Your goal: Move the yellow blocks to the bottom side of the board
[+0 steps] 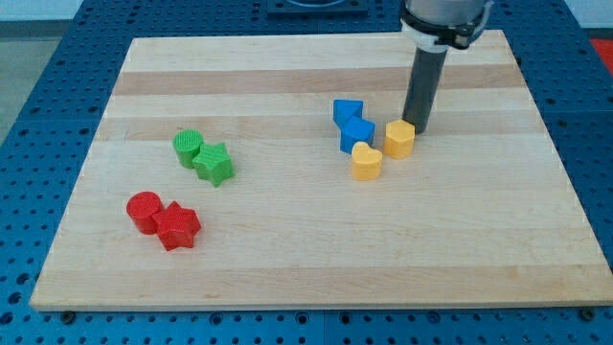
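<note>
Red blocks lowest in view: red star-like block (177,228) touching red round block (145,210). Green star block (214,164) touching green round block (189,147) higher up. Yellow heart block (366,161) below blue blocks (352,124). Yellow six-sided block (399,139) beside heart, on its right. My tip (418,128) touching six-sided block's top-right edge. No gripper, just rod. All on wooden bench (287,259).

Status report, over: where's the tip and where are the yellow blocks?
My tip just above the yellow hexagonal block, at its top-right edge. Yellow heart block lower left, beside the blue blocks. Nothing below the yellows.
</note>
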{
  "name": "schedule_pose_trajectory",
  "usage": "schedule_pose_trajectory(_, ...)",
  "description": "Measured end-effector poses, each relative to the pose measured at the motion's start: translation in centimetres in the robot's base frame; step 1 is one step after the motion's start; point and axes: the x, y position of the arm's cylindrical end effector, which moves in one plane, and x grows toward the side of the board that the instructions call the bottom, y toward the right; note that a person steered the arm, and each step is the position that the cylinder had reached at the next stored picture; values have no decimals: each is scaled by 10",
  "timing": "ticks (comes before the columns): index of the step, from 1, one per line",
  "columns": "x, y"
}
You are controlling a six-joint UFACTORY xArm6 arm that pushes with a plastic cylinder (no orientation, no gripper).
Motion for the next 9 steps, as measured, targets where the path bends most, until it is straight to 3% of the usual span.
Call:
schedule_pose_trajectory(2, 83, 1)
schedule_pose_trajectory(3, 62, 23)
schedule_pose_trajectory(4, 11, 42)
schedule_pose_trajectory(5, -2, 17)
schedule_pose_trajectory(8, 83, -4)
schedule_pose_trajectory(9, 41, 4)
